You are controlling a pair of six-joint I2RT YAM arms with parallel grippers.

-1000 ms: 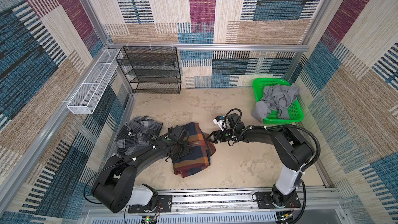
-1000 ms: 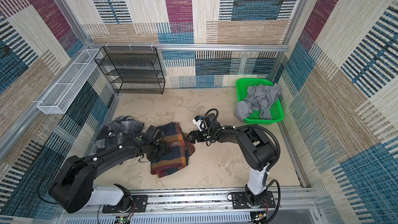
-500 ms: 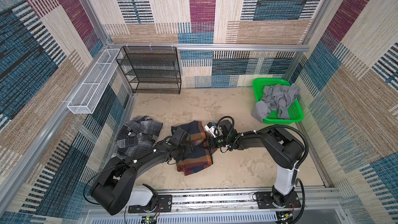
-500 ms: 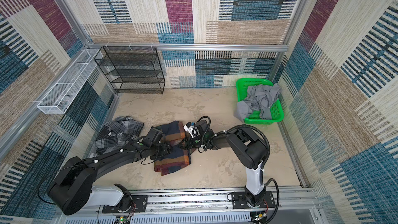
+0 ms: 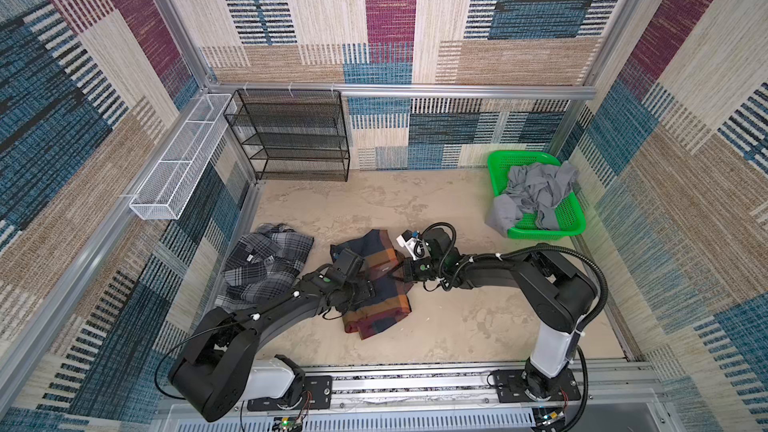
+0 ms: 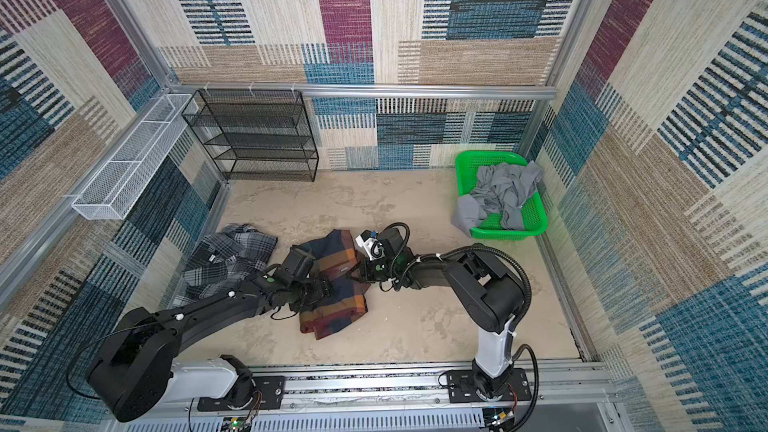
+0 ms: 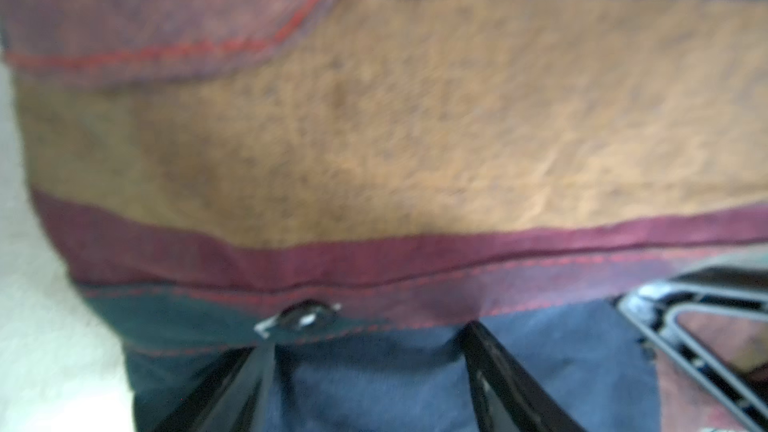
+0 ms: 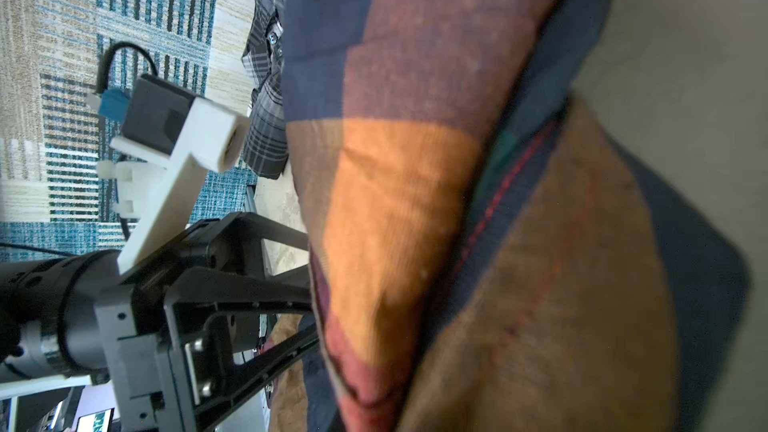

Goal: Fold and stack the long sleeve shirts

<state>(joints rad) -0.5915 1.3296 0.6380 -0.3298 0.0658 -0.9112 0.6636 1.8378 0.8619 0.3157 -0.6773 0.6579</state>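
L arm (image 5: 274, 313), R arm (image 5: 490, 270) low, reaching inward; L gripper (image 5: 372, 289) jaws apart, R gripper (image 5: 400, 275) jaws hidden.

Enclosure walls (image 5: 390, 14) on three sides are clad in woven patchwork panels of blue, maroon, beige and cream, held by an aluminium frame rail (image 5: 457, 91) across the rear. The bench (image 5: 374, 201) has a mottled beige, stone-like surface, evenly lit with no hard shadows. A black wire-mesh shelf rack (image 5: 291, 135) stands against the rear wall, a white wire basket (image 5: 178, 160) hangs on the left-hand rail, and a green plastic basket (image 5: 540, 234) holding grey cloth (image 5: 536, 189) sits in the rear right corner.
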